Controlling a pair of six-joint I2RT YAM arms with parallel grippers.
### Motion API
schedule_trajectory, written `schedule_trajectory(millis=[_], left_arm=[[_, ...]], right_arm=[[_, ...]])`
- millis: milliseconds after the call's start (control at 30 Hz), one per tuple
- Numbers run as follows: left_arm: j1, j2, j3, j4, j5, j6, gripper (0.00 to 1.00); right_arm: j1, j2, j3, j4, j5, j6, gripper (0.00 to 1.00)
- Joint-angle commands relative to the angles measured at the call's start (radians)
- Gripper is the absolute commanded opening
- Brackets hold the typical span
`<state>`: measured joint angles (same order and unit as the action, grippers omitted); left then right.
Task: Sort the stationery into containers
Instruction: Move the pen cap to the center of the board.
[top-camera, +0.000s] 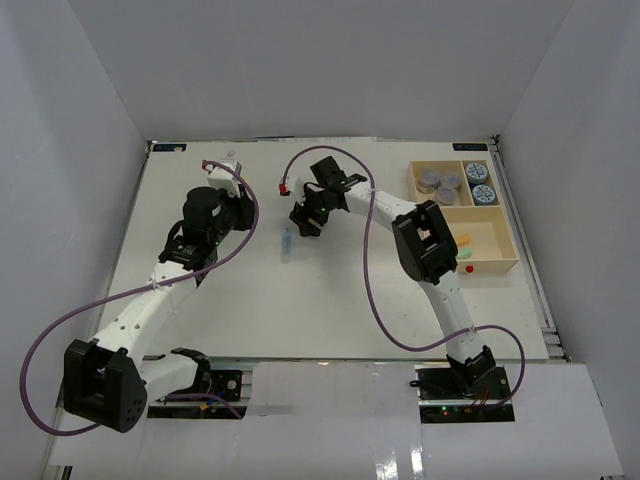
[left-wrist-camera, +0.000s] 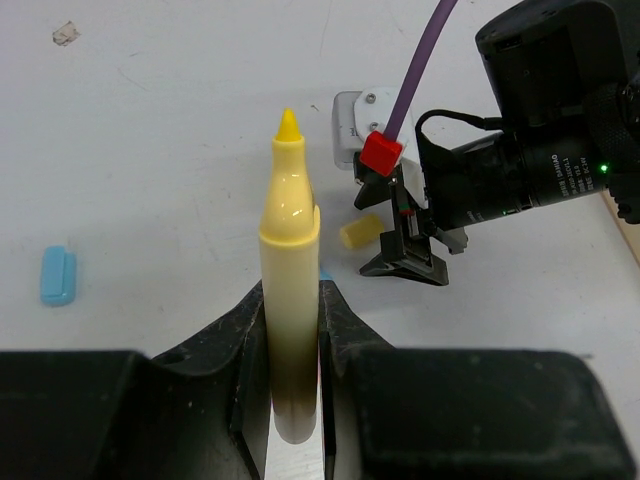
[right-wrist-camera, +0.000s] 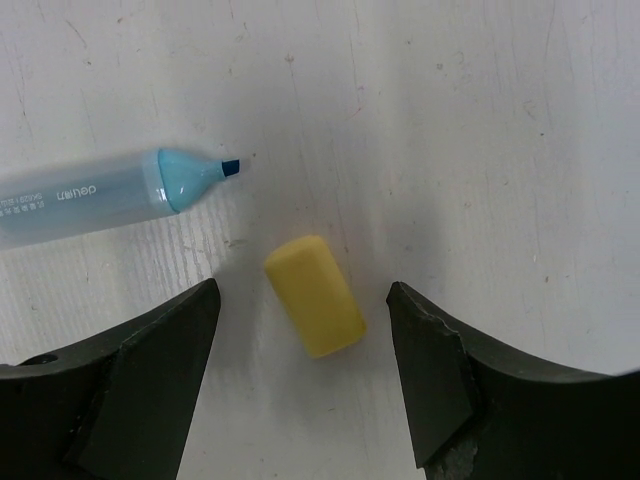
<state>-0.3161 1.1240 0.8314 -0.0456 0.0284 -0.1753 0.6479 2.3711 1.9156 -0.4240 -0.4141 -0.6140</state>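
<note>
- The left pincer (left-wrist-camera: 292, 330) was clamped on a pale yellow plastic highlighter marker (left-wrist-camera: 289, 290), uncapped, its bright yellow tip pointing straight out ahead of the jaws.
- To the left of that pincer and somewhat ahead of it, a small light blue plastic cap (left-wrist-camera: 58, 275) lay flat on the white counter (left-wrist-camera: 160, 150).
- Ahead of it and to the right stood the right arm's black wrist, with a small pale yellow cap-shaped piece (left-wrist-camera: 360, 233) lying on the counter just beside it.
- The right pincer (right-wrist-camera: 303, 325) stood wide, its black fingers (right-wrist-camera: 150, 370) on either side of the same yellow piece (right-wrist-camera: 313, 295) and apart from it; the piece lay tilted between them on the counter.
- Just beyond that piece, towards the left finger, a pale blue translucent uncapped highlighter marker (right-wrist-camera: 100, 195) lay on its side, its dark chisel tip near the yellow piece but not touching it.
- Well off to the right of the right pincer in the top view, the light wooden rectangular tray (top-camera: 505, 265) sat at the counter's edge: grey round rolls (top-camera: 440, 182) in one far small section, blue-and-white patterned rolls (top-camera: 481, 183) in the section beside it, and a few small pastel pieces in the larger near section.
</note>
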Motion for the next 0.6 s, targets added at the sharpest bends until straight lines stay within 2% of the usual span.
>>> schedule_trajectory(millis=[0, 133, 300, 367, 500, 567], left_arm=[[0.006, -0.004, 0.034, 0.006, 0.01, 0.01, 0.11], [0.006, 0.005, 0.034, 0.006, 0.011, 0.013, 0.11], [0.006, 0.007, 0.037, 0.006, 0.018, 0.013, 0.11], [0.006, 0.007, 0.037, 0.004, 0.019, 0.013, 0.11], [0.005, 0.003, 0.037, 0.004, 0.024, 0.011, 0.11], [0.005, 0.002, 0.038, 0.004, 0.027, 0.01, 0.11]], right_arm=[[0.001, 0.046, 0.04, -0.022, -0.014, -0.049, 0.74], [0.002, 0.073, 0.065, -0.048, -0.017, -0.059, 0.71], [0.006, 0.059, 0.03, -0.061, -0.012, -0.047, 0.56], [0.004, 0.028, -0.019, -0.038, 0.011, -0.018, 0.48], [0.006, -0.064, -0.174, 0.065, 0.054, 0.075, 0.38], [0.004, -0.129, -0.291, 0.12, 0.075, 0.111, 0.28]])
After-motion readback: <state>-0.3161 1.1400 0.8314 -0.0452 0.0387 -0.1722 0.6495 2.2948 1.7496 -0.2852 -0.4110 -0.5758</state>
